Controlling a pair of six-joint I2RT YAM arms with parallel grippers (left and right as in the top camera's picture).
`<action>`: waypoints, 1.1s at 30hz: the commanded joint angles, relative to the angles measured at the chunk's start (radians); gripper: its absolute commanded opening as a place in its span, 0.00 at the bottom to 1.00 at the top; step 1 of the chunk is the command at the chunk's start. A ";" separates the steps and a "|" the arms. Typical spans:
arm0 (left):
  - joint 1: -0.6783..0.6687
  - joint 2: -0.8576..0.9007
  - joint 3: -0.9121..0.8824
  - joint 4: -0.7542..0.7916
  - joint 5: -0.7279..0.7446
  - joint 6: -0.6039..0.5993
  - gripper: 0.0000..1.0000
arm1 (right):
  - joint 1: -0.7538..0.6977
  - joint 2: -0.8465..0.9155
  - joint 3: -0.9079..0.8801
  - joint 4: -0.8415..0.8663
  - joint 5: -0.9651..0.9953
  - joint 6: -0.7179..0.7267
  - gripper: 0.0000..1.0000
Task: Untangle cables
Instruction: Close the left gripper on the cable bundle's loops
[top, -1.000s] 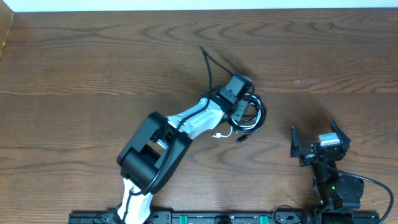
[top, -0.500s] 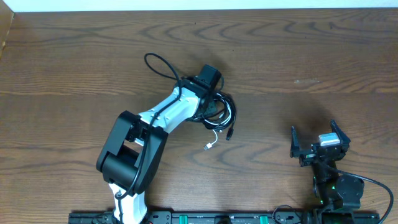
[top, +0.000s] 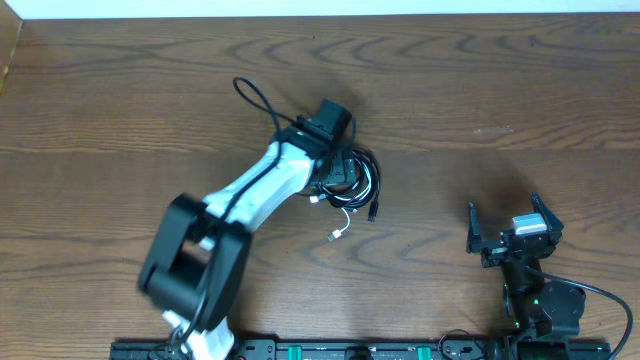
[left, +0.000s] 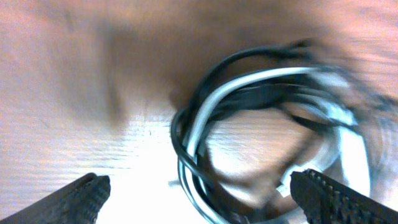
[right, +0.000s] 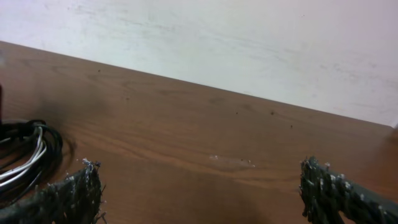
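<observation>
Wood lies bare in front of the right jaws, which stand wide apart and empty, parked by the near edge of the table (top: 500, 80). The right arm (top: 515, 245) has not stirred in the last second. Its wrist view catches only the bundle (right: 25, 152) off at the left edge.

Farther in, the left arm (top: 260, 185) reaches to mid-table. The left jaws, pinched tight a moment ago, have just sprung fully open. The wrist view shows both tips far apart with nothing between them, and the cables (left: 249, 124) lie on the wood below. So the bundle has been let go. Over that same second the arm hauled it leftward, from a spot nearer the right arm to the middle of the table, where it now rests just under the left wrist.

The cables are a tight coil of black turns wound with a white cable (left: 261, 78), whose plug (top: 337, 235) trails out on the near side. Beyond the coil, the left arm's own black cable (top: 250, 95) arcs out to the left.

As I judge it, the move shifted the bundle without separating anything, and all 3 cords look wound together. A fresh grasp on the coil or the white plug seems the likely next step. The right jaws are free to pin the coil.
</observation>
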 joint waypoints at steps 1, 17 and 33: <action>0.005 -0.167 0.005 -0.001 -0.006 0.307 0.99 | -0.004 -0.003 -0.002 -0.004 0.003 0.000 0.99; 0.005 -0.207 0.004 0.033 -0.006 0.758 0.99 | -0.004 -0.003 -0.002 -0.004 0.003 0.000 0.99; 0.005 0.047 0.004 0.146 -0.055 0.790 0.80 | -0.004 -0.003 -0.002 -0.004 0.003 0.000 0.99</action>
